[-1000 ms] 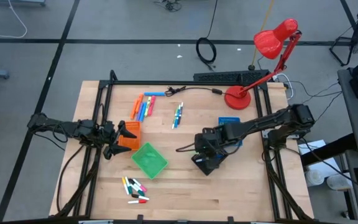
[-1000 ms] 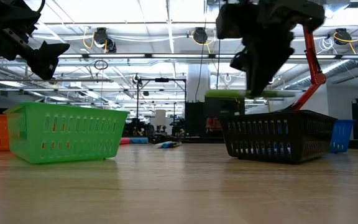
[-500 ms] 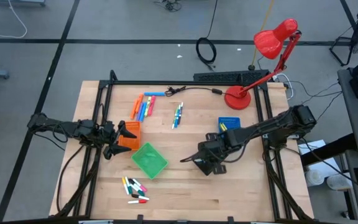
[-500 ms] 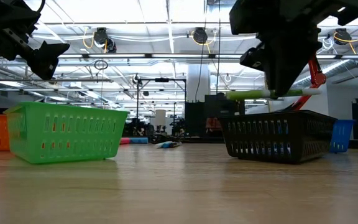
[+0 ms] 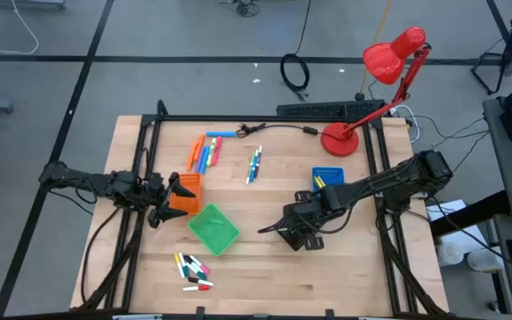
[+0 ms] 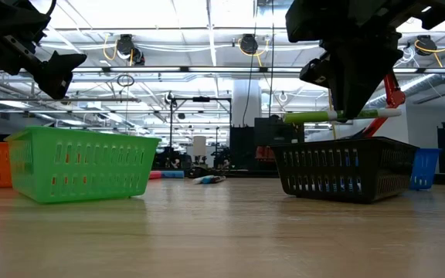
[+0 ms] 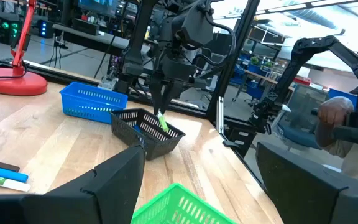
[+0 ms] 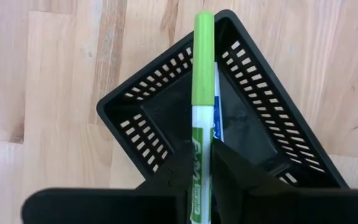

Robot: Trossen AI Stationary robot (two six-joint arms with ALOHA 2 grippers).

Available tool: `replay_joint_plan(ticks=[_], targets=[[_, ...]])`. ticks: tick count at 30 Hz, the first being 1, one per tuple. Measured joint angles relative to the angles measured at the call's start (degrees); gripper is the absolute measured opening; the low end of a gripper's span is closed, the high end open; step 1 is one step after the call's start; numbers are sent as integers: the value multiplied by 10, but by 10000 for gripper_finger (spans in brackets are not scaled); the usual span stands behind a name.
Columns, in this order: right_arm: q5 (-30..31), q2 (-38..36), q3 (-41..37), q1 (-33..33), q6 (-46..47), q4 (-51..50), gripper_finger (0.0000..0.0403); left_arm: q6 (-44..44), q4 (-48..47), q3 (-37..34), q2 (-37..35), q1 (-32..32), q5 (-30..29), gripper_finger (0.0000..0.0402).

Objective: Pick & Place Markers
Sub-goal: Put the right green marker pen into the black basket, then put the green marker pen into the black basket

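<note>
My right gripper [image 5: 293, 227] hovers over the black tray [image 6: 338, 166] and is shut on a green-capped marker [image 8: 202, 74] with a white barrel. In the low view this marker [image 6: 342, 116] lies level just above the tray rim. A blue marker [image 8: 219, 124] lies inside the black tray. My left gripper [image 7: 197, 180] is open and waits above the orange tray [image 5: 185, 194]. Loose markers lie flat on the table: chunky orange and blue ones [image 5: 204, 151], thin green and blue ones [image 5: 254, 165], short mixed ones [image 5: 194, 270]. My right gripper pinches the marker's white barrel [image 8: 201, 158] between its two fingers [image 8: 232, 171], well behind the green cap. The fingers come from above, pointing down, and lie across the marker. The marker is lifted clear and level, its cap end [image 6: 304, 118] pointing toward the table's left.
The green tray [image 5: 213, 228] sits between the two arms. The blue tray [image 5: 327, 176] holds yellow markers near the red lamp's base [image 5: 336, 140]. A thin black cable [image 5: 278, 129] runs along the far side. Bare wood lies near the table's near edge.
My right gripper carried the marker a short way toward the table's right and near edge and came to rest over the black tray. It stayed shut on the marker, which remained level. In the last half second it has hardly moved.
</note>
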Motion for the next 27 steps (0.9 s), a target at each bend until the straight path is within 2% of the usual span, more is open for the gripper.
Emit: replay_joint_plan(ticks=[9, 18, 27], targets=[[0, 0, 0, 0, 21, 0, 62, 0, 0, 0, 0, 0, 0, 310], [9, 0, 0, -1, 15, 12, 66, 0, 0, 0, 0, 0, 0, 310], [145, 0, 0, -2, -75, 117, 64, 0, 0, 0, 0, 0, 0, 310]])
